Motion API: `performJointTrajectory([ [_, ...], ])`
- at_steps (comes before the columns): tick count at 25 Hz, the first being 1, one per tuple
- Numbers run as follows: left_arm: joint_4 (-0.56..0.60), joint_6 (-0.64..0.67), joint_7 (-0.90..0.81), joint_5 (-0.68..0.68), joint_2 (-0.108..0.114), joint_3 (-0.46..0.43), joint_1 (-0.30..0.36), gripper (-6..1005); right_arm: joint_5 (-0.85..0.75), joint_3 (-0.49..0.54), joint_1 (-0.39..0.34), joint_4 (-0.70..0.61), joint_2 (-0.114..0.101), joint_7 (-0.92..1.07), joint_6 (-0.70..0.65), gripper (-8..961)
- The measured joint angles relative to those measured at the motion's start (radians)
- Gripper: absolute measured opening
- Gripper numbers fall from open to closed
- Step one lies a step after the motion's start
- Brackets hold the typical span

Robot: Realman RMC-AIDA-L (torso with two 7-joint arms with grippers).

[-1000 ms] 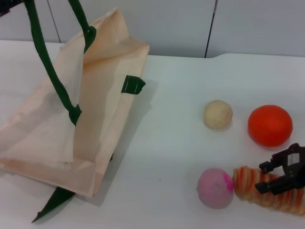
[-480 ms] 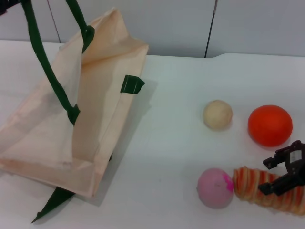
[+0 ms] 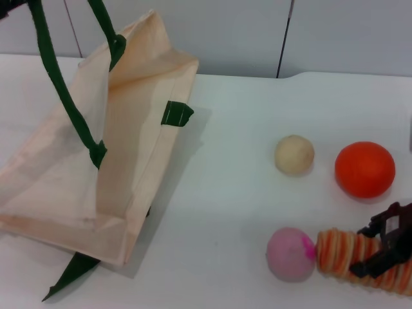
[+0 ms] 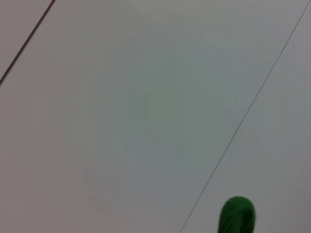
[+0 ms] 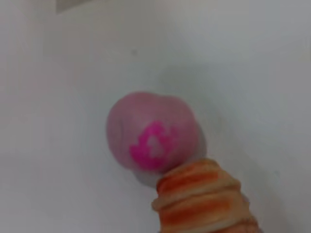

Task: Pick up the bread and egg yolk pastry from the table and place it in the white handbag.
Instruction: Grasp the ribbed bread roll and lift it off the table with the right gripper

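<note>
The bread [image 3: 341,252], a ridged loaf with orange stripes, lies at the table's near right; its end [image 5: 204,200] shows at the bottom of the right wrist view. My right gripper [image 3: 378,248] is open and straddles the loaf, one black finger on each side. The egg yolk pastry [image 3: 294,154], a pale beige ball, sits untouched farther back. The white handbag [image 3: 129,141] lies at the left with its mouth propped up. Its green handle [image 3: 61,84] rises taut to the top left corner, where a dark bit of my left gripper [image 3: 8,6] shows. The left wrist view shows only a green handle piece [image 4: 237,216].
A pink ball with a magenta spot [image 3: 291,253] touches the loaf's left end and also shows as the pink ball [image 5: 151,133] in the right wrist view. An orange sphere [image 3: 364,168] sits just behind my right gripper. White table [image 3: 232,212] lies between bag and items.
My right gripper has slid along the bread toward the near right corner and sits lower over it. The bag's handle has shifted slightly left.
</note>
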Motion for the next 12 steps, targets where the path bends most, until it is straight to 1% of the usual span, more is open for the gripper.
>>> performJointTrajectory([
  [6,0.000,0.000,-0.001,-0.001,0.000,0.000,0.002,99,0.005,-0.053,0.008,0.032,0.001,0.022,-0.025,843],
  [12,-0.001,0.003,0.001,-0.001,0.000,0.000,0.006,99,0.008,-0.051,0.006,0.023,0.002,0.024,-0.034,830],
])
